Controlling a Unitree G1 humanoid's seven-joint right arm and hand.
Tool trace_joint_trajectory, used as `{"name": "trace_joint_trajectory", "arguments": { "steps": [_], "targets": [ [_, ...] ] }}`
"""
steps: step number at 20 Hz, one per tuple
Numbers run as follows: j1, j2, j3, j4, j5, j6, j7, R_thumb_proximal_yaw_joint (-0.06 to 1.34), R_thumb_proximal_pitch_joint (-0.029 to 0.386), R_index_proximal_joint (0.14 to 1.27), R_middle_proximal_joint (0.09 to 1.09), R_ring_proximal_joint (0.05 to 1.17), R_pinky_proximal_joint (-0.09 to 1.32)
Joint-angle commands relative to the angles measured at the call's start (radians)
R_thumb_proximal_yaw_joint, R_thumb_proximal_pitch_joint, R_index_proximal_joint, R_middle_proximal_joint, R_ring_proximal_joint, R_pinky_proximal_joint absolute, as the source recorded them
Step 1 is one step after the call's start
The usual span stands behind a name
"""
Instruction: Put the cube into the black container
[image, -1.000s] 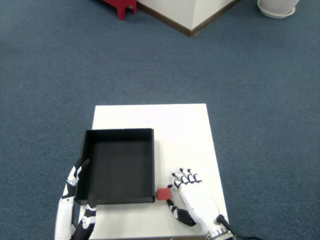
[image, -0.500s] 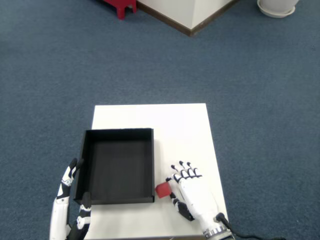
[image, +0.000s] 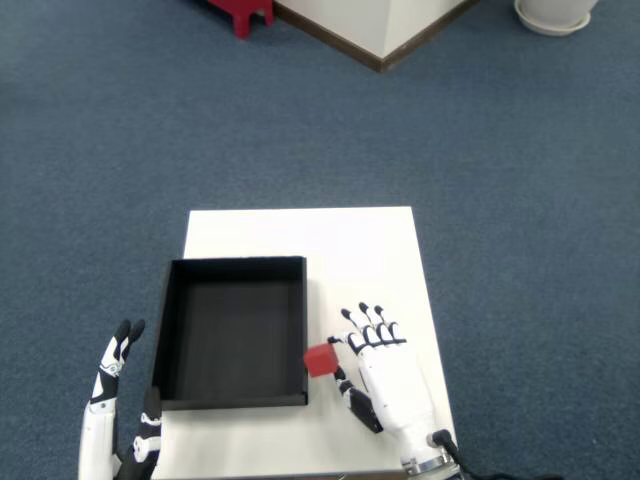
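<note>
Counter (image: 360, 240) stands on floor (image: 120, 130). Container (image: 236, 270) on counter's left half, toward near edge. Cube (image: 320, 359) at container's right wall, held by right robot hand (image: 385, 375). Left robot hand (image: 118, 410) left of container, apart from it.

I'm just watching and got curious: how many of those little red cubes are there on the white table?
1. The red cube is pinched in the right hand, right beside the black container's right wall. The container looks empty; none seem hidden.
</note>
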Motion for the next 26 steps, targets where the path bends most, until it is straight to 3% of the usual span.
{"name": "trace_joint_trajectory", "arguments": {
  "steps": [1, 14, 20, 25, 26],
  "targets": [
    [-0.039, -0.005, 0.003, -0.028, -0.003, -0.048, -0.084, 1.20, 0.210, 1.05, 0.22, 0.11, -0.03],
    [-0.081, -0.016, 0.020, -0.190, -0.072, -0.043, -0.260, 1.20, 0.200, 1.07, 0.23, 0.11, -0.04],
    [-0.128, -0.013, 0.021, -0.317, -0.068, 0.050, -0.175, 1.20, 0.199, 1.07, 0.23, 0.10, -0.04],
    [-0.160, -0.012, 0.021, -0.346, -0.042, 0.131, -0.056, 1.20, 0.202, 1.06, 0.22, 0.09, -0.05],
    [-0.160, -0.013, 0.021, -0.350, -0.038, 0.138, -0.047, 1.18, 0.202, 1.00, 0.22, 0.10, -0.05]
  ]
}}
